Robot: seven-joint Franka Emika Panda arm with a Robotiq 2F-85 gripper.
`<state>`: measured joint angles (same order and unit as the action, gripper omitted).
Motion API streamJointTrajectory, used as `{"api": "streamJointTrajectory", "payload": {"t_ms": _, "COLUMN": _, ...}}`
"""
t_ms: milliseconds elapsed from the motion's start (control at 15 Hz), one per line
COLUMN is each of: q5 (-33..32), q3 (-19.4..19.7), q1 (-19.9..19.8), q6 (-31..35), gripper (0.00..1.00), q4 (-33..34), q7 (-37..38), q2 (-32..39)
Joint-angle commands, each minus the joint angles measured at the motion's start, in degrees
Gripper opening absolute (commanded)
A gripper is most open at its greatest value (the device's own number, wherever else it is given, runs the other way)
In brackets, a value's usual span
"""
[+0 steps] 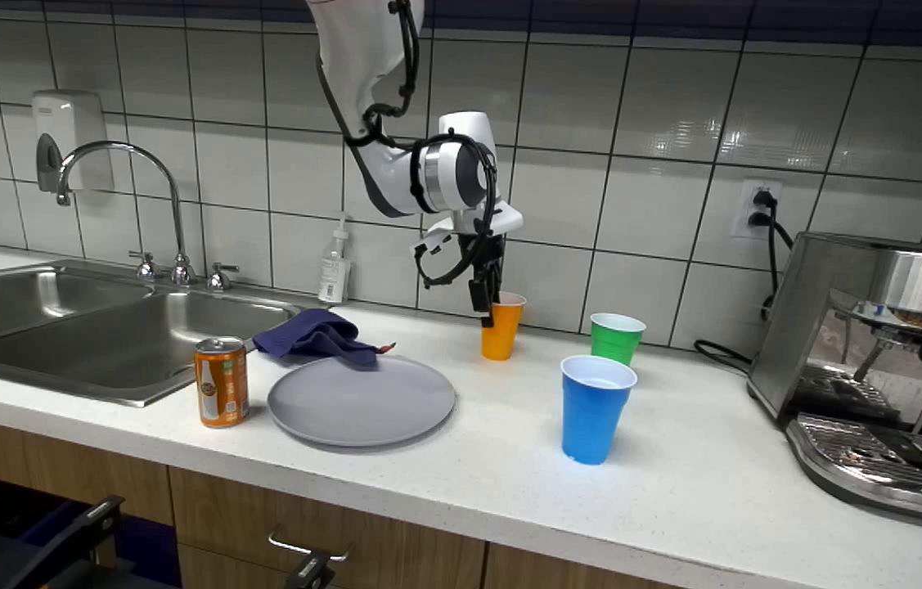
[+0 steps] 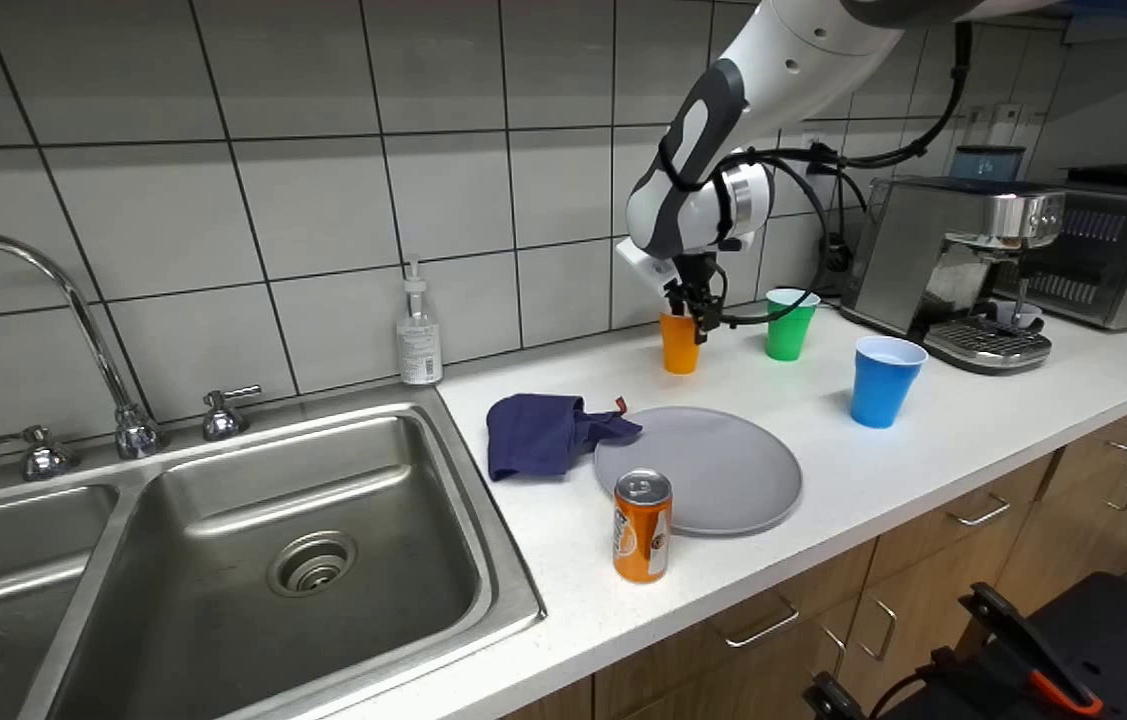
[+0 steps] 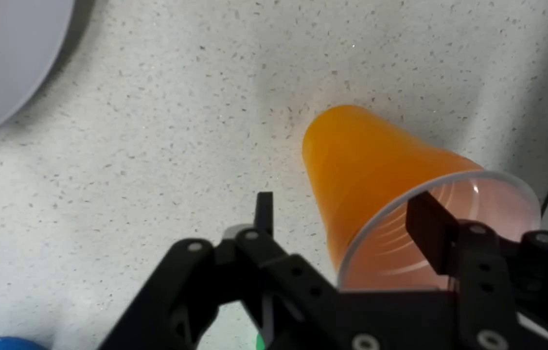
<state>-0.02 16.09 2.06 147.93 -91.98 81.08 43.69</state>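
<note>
An orange cup (image 1: 507,334) stands upright on the white counter near the tiled wall; it also shows in an exterior view (image 2: 680,346) and in the wrist view (image 3: 361,150). My gripper (image 3: 346,218) is open, its fingers wide apart. One finger is inside or over the cup's mouth and the other is outside, beside its wall. Contact with the wall cannot be told. The gripper also shows at the cup in both exterior views (image 1: 487,304) (image 2: 691,318). A green cup (image 1: 616,343) and a blue cup (image 1: 591,419) stand nearby. A grey plate (image 1: 362,402) lies on the counter.
An orange can (image 2: 642,530) stands beside the plate. A dark blue cloth (image 2: 541,436) lies against the plate's edge. A steel sink (image 2: 513,610) with a faucet (image 2: 73,300), a soap bottle (image 2: 418,340) and a coffee machine (image 1: 837,327) are around. The tiled wall is close behind the cup.
</note>
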Motion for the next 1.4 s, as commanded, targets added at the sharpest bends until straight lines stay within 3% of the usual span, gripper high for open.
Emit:
{"api": "streamJointTrajectory", "payload": {"t_ms": 0, "q5": 0.1, "q3": 0.6, "q1": 0.1, "q6": -2.2, "gripper": 0.40, "q4": 2.7, "q7": 1.5, "q2": 1.1}}
{"api": "streamJointTrajectory", "payload": {"t_ms": 267, "q5": -0.2, "q3": 1.0, "q1": 0.4, "q6": -2.2, "gripper": 0.09, "q4": 2.6, "q7": 1.7, "q2": 1.1}}
{"api": "streamJointTrajectory", "payload": {"t_ms": 400, "q5": 0.0, "q3": 0.6, "q1": 0.1, "q6": -2.4, "gripper": 0.00, "q4": 2.4, "q7": 1.1, "q2": 0.6}}
{"api": "streamJointTrajectory", "payload": {"t_ms": 1333, "q5": -0.8, "q3": -0.7, "q1": 0.2, "q6": 2.9, "gripper": 0.01, "q4": -5.4, "q7": -5.3, "q2": -7.6}}
